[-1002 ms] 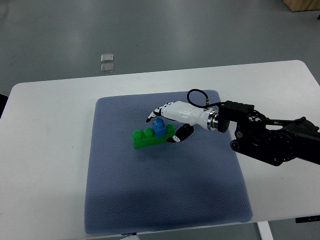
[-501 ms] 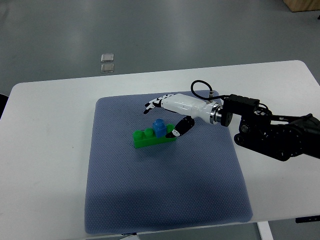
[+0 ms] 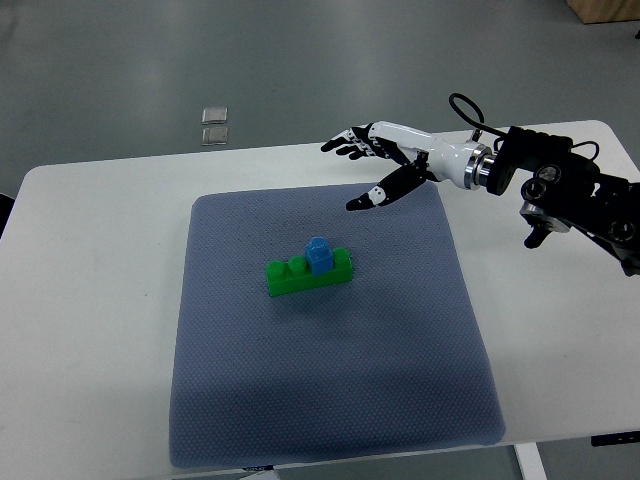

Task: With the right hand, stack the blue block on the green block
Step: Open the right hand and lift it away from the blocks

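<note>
Stacking result, top view. Blue block (image 3: 318, 255) sits on green block (image 3: 309, 274), seated on its studs approx. at mid-length, slightly toward the end nearer the right arm. Green block lies flat near the centre of the blue-grey mat (image 3: 330, 400), which covers part of the table (image 3: 90, 300). Right robot hand (image 3: 375, 165) is well apart from the green block, up beyond the mat's far edge, fingers spread and holding nothing; nothing touches either block. Left arm not in view. Judgement: placement appears done, stack stands unaided; only arm retreat seems left. Whether the blue block is fully pressed home cannot be told at this res.
</note>
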Robot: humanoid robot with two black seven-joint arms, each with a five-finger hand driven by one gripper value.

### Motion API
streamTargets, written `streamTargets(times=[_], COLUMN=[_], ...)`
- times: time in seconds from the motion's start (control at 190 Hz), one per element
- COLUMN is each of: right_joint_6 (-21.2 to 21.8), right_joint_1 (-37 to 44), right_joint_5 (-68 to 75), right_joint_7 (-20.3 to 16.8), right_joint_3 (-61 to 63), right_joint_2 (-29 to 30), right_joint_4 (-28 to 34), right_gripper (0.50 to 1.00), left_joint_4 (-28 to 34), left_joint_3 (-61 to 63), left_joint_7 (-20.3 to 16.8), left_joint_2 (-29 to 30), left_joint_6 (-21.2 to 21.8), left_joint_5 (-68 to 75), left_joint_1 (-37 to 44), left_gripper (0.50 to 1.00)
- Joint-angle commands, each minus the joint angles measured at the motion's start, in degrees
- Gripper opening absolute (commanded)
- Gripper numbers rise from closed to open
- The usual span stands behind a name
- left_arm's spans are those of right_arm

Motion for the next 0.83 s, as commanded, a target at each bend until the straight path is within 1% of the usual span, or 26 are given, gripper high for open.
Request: streamTargets(times=[0.0, 0.047, 0.158, 0.248, 0.301, 0.395, 0.67, 0.828], right_joint_6=[0.8, 0.4, -0.6, -2.3, -3.0, -2.5, -0.7, -0.9], right_joint_1=[-0.2, -0.3, -0.5, -2.0, -3.3, -5.4, -5.7, -5.6], right_joint_5=[14.4, 22.8, 37.3, 43.2, 44.3, 44.6, 44.5, 44.7], right_joint_7=[-2.3, -3.8, -7.2, -7.4, -6.9, -6.9, -7.0, -7.0], right_joint_3=[0.2, 0.1, -0.7, -0.9, -0.1, 0.2, 0.2, 0.5], right_joint_2=[0.0, 0.2, 1.3, 2.3, 3.3, 3.7, 3.6, 3.5], right_joint_4=[-2.8, -4.2, -8.3, -10.2, -10.2, -10.1, -10.1, -10.2], right_gripper=[0.917, 0.917, 0.917, 0.919, 0.921, 0.921, 0.921, 0.921], left_joint_4=[0.0, 0.0, 0.0, 0.0, 0.0, 0.0, 0.0, 0.0], left_joint_3=[0.0, 0.0, 0.0, 0.0, 0.0, 0.0, 0.0, 0.0], left_joint_7=[0.0, 0.0, 0.0, 0.0, 0.0, 0.0, 0.0, 0.0], left_joint_2=[0.0, 0.0, 0.0, 0.0, 0.0, 0.0, 0.0, 0.0], left_joint_6=[0.0, 0.0, 0.0, 0.0, 0.0, 0.0, 0.0, 0.0], left_joint_5=[0.0, 0.0, 0.0, 0.0, 0.0, 0.0, 0.0, 0.0], left_joint_1=[0.0, 0.0, 0.0, 0.0, 0.0, 0.0, 0.0, 0.0], left_gripper=[1.0, 1.0, 1.0, 1.0, 1.0, 1.0, 1.0, 1.0])
